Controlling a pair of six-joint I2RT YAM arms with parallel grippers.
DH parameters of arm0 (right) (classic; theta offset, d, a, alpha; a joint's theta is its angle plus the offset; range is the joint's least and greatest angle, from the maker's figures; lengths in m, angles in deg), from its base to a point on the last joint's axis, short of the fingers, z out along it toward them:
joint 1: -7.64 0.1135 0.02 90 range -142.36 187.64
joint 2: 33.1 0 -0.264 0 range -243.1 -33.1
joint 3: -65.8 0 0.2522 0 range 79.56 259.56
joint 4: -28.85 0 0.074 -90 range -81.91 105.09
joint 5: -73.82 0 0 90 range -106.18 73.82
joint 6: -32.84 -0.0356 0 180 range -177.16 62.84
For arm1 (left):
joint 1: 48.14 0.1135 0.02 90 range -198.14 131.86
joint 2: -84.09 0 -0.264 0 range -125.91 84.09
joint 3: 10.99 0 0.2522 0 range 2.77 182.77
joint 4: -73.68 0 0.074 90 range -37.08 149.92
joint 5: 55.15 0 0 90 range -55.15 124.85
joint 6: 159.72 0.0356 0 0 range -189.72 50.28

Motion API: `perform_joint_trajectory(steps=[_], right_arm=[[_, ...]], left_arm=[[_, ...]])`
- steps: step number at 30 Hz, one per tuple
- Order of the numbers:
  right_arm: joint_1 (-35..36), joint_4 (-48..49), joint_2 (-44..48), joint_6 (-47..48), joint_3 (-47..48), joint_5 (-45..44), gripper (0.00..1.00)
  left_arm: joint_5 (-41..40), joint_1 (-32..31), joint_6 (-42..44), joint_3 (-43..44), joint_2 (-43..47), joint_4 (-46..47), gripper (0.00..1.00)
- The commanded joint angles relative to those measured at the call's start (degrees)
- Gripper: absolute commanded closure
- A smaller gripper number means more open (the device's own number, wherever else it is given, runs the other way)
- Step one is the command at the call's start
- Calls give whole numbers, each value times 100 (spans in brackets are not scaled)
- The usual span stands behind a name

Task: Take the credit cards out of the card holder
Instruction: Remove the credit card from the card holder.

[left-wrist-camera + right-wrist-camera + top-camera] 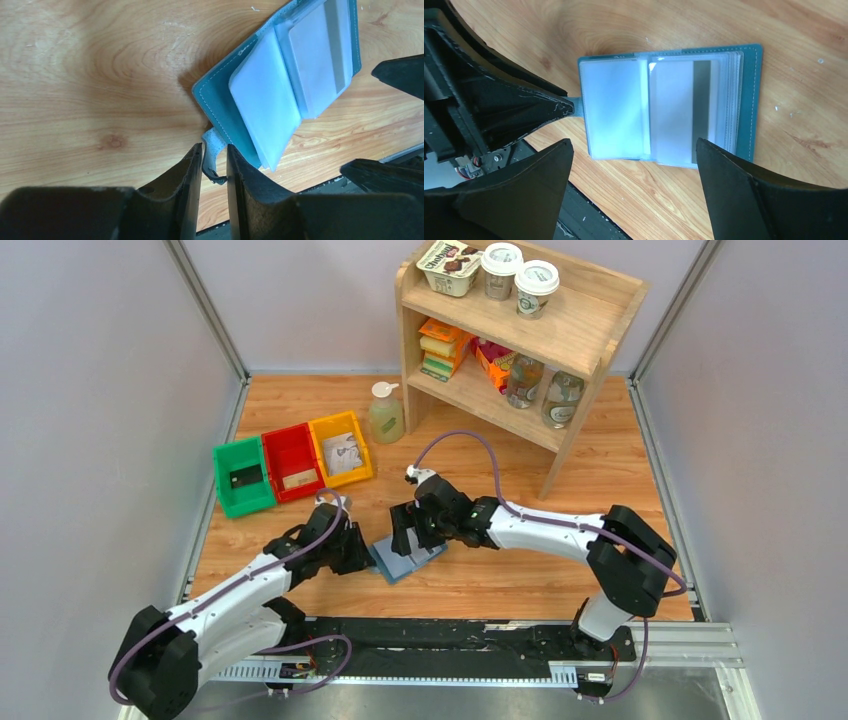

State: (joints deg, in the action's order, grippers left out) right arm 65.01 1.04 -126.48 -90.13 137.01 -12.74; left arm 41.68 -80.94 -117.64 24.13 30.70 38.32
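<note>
Tab (212, 140) of the card holder (751, 100) is sitting loose between the left tool's opening fingers, just in from the near edge of the tabletop (600, 470), about midway along it. Holder is lying open, sleeves up, with one credit card (679, 110), dark-striped, showing in a sleeve. Right tool (634, 144) is hovering above, released, fingers (744, 195) straddling the spread.

Risks:
- Left tool is letting go of the narrow strap, so a tug on the card is likely dragging or lifting the whole holder.
- Fingers may be catching clear sleeve along with card.
- Loose leaves may be flopping shut.

Bins (270, 455) are standing toward the left edge, side by side.
</note>
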Motion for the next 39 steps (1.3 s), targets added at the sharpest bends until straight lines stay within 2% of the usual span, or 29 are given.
perform_joint_trajectory(steps=[1, 5, 7, 12, 17, 21, 26, 29, 31, 34, 39], right_arm=[[38, -46, 294, 273, 284, -133, 4], [3, -125, 400, 370, 258, -344, 4], [-76, -160, 444, 414, 214, -336, 7], [-383, -90, 540, 423, -23, -441, 30], [-594, 68, 470, 441, -199, -213, 49], [-674, 244, 356, 441, -295, -81, 53], [-770, 376, 110, 458, -340, 60, 57], [-779, 446, 13, 467, -357, 148, 58], [-779, 499, -66, 450, -384, 227, 59], [-779, 578, -162, 406, -436, 341, 60], [-779, 754, -163, 283, -586, 534, 63]], left_arm=[[-314, -25, -121, 157, 311, -353, 66], [-568, -25, -103, 429, 566, -757, 62], [-665, -25, -77, 631, 698, -959, 61], [-665, -25, -51, 1203, 900, -1355, 58], [-157, -34, -357, 1537, 559, -646, 57], [450, -183, -752, 1371, -47, 259, 56], [644, -350, -1105, 853, -856, 1061, 57], [565, -350, -1193, 554, -1121, 1412, 67], [478, -350, -1307, 343, -1305, 1659, 71], [460, -341, -1352, 132, -1621, 1993, 72], [213, -201, -1044, 166, -2114, 1949, 77]])
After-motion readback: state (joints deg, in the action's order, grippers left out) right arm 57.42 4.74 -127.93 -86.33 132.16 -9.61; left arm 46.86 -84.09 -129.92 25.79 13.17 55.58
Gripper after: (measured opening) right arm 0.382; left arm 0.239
